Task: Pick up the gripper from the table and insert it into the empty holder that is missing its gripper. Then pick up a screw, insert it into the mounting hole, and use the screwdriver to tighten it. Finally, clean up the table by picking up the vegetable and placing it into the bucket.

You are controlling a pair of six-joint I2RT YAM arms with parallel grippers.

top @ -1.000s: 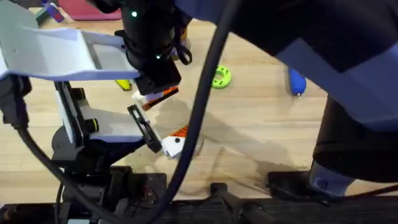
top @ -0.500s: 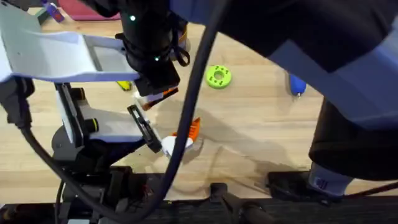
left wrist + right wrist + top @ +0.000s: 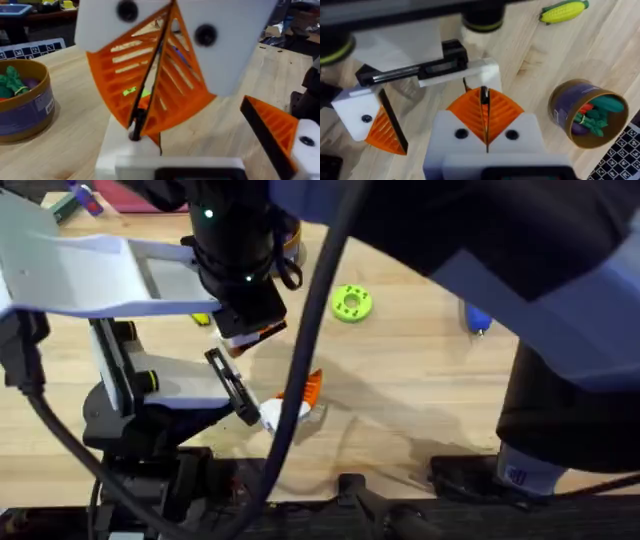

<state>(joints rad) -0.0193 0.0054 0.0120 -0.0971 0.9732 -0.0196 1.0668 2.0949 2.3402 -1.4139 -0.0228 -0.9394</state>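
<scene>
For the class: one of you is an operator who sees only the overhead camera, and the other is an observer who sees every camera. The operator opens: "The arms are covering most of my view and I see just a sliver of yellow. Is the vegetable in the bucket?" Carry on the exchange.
Observer: No. The vegetable lies on the table, apart from the bucket.
Operator: So what is in the bucket?
Observer: Green, red and purple toy pieces.
Operator: Is the right gripper open?
Observer: No. The right gripper has its orange pads pressed together.
</scene>
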